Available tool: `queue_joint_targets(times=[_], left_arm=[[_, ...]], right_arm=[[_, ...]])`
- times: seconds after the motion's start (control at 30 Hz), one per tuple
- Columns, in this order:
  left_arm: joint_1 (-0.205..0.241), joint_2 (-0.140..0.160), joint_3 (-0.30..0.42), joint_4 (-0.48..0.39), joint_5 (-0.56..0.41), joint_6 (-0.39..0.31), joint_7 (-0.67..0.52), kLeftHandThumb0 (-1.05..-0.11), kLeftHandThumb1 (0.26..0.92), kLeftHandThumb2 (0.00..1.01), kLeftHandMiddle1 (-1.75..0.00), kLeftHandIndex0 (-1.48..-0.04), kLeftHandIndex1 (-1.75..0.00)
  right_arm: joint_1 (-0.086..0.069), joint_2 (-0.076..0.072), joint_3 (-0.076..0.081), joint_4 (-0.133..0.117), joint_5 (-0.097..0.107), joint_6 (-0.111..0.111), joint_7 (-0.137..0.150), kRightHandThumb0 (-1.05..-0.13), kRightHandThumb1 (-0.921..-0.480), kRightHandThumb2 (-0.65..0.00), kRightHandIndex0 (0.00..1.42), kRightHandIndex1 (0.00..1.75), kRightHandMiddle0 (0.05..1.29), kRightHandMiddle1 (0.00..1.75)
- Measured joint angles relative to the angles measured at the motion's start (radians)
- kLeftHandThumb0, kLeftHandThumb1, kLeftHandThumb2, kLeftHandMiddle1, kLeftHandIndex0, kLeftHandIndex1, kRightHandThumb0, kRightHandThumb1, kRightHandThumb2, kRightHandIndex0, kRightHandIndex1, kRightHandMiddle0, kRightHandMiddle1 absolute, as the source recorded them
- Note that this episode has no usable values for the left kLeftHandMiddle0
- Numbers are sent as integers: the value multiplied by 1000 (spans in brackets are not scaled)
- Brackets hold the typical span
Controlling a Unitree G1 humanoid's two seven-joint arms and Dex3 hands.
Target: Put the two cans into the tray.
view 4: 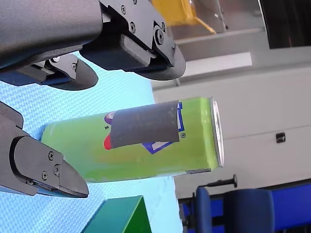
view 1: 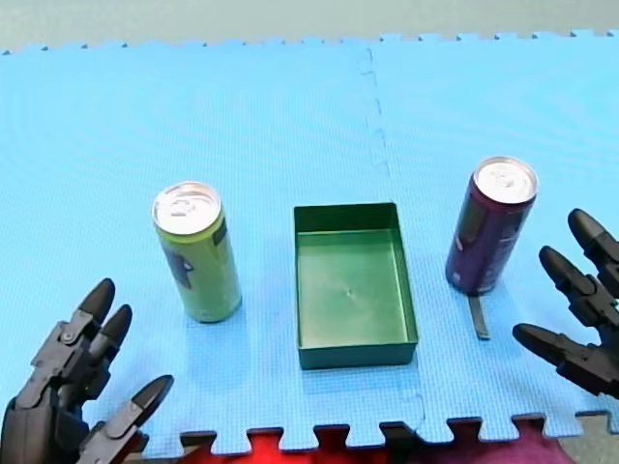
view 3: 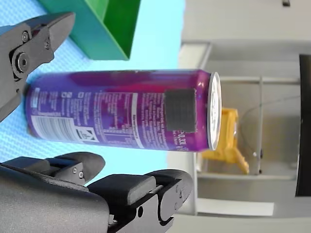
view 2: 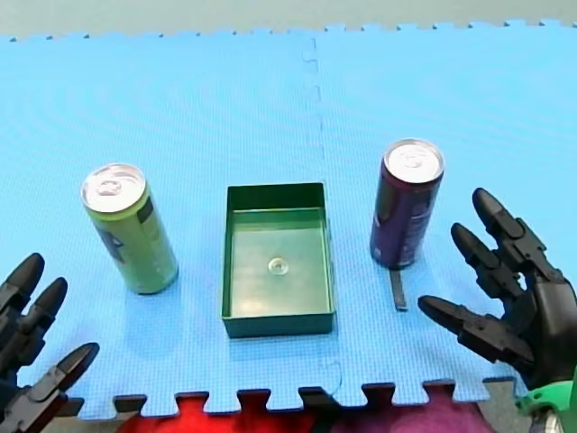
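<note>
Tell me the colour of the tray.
The tray is dark green, clearest in the first head view.

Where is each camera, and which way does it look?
First head view: on the head, looking forward and down at the mat, green can, tray and purple can; left hand and right hand at its near edge.
Second head view: same scene and hands, from slightly aside.
First wrist view: at a wrist, past its fingers toward the purple can.
Second wrist view: at a wrist, past its fingers toward the green can.
Both wrist views catch the tray.
</note>
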Motion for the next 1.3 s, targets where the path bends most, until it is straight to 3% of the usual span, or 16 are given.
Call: queue_joint_targets(times=[0.07, 0.23, 0.3, 0.63, 0.83, 0.93, 1.03, 1.13, 1.3], left_arm=[[-2, 0, 1, 1, -6, 6, -4, -1048, 737, 0, -3, -406, 0], [-3, 0, 4, 1, -18, 24, -15, -1048, 724, 0, -3, -404, 0], [-8, 0, 7, 3, -19, 27, -18, -1048, 720, 0, -4, -405, 0], [-30, 1, 16, 23, -16, 31, -20, -1048, 714, 0, -6, -410, -3], [-34, 1, 17, 26, -15, 34, -21, -1048, 714, 0, -7, -414, -4], [-37, 1, 18, 30, -15, 38, -21, -1048, 715, 0, -8, -416, -4], [-38, 0, 18, 30, -14, 41, -21, -1048, 716, 1, -8, -417, -4], [-38, 0, 17, 27, -12, 46, -21, -1048, 720, 3, -9, -419, -5], [-32, 0, 15, 8, -16, 52, -26, -1048, 725, 5, -10, -423, -6]], right_arm=[[-2, 2, -3, 0, 12, 9, 8, -823, -580, 0, 461, 12, 429, 10], [-12, 3, -20, 1, 72, 65, 54, -815, -576, 0, 475, 14, 439, 10], [-16, 3, -24, 1, 83, 76, 68, -806, -574, 0, 481, 14, 444, 10], [-20, 7, -30, -7, 80, 81, 79, -779, -574, 0, 493, 10, 453, 6], [-28, 9, -30, 4, 52, 70, 52, -782, -574, 0, 498, 8, 458, 5], [-55, 8, -27, 48, 6, 49, 5, -785, -576, -1, 498, 7, 461, 5], [-96, 0, -27, 109, -24, 21, -23, -789, -578, -1, 497, 5, 462, 4], [-132, -8, -28, 172, -44, -3, -37, -800, -581, -2, 497, 4, 461, 3], [-191, -19, -35, 287, -54, -41, -38, -844, -589, -4, 495, 1, 456, 0]])
